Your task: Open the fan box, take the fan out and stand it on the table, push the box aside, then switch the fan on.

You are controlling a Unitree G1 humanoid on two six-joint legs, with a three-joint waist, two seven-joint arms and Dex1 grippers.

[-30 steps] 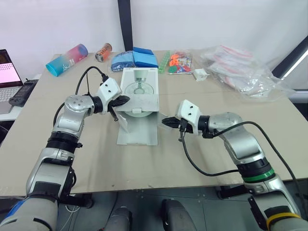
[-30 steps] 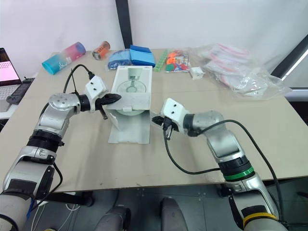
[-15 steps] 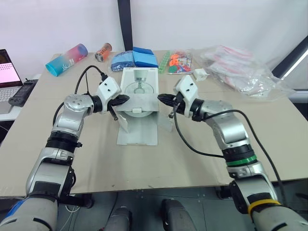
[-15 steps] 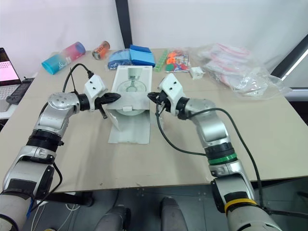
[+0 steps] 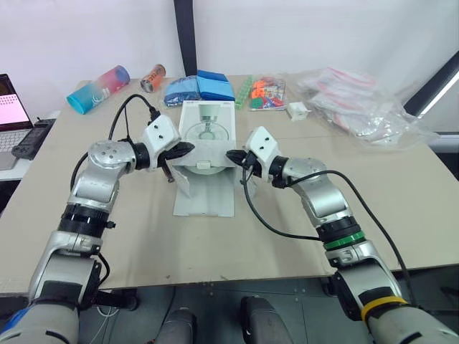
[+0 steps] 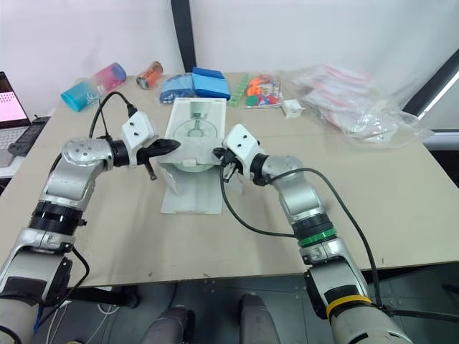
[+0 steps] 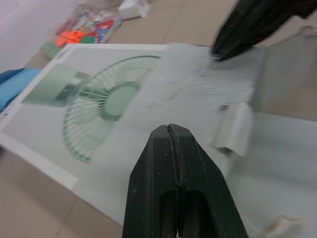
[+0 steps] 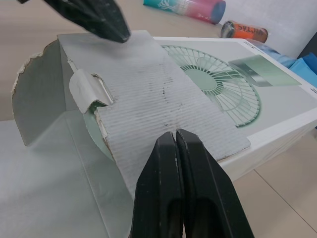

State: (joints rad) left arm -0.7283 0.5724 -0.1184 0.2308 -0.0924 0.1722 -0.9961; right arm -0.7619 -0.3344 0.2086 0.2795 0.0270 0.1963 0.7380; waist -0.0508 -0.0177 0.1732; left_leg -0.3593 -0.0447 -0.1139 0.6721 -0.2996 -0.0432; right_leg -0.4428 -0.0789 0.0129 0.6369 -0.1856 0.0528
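The white fan box (image 5: pixel 206 129), printed with a green fan, lies flat on the table (image 5: pixel 143 229). Its front lid (image 5: pixel 206 195) is folded down onto the table toward me. A corrugated inner flap (image 8: pixel 163 106) is turned back over the box top. A pale green round part (image 5: pixel 204 164) shows in the opening. My left gripper (image 5: pixel 189 147) is shut, its tip at the box's front left corner over the flap. At the front right corner my right gripper (image 5: pixel 230 155) is also shut, its tip at the flap's edge. Each wrist view shows the other gripper's black tip (image 7: pixel 250 25) across the flap.
Along the table's far edge lie a blue-pink tube (image 5: pixel 100 88), a can (image 5: pixel 153 77), blue packets (image 5: pixel 201 86), a bag of coloured pieces (image 5: pixel 262 92), a small white part (image 5: pixel 297 110) and crumpled plastic bags (image 5: pixel 362 104). A laptop (image 5: pixel 11 107) stands off the left edge.
My right gripper swung from the table right of the lid up to the box's front right corner. The left gripper has stayed at the left corner.
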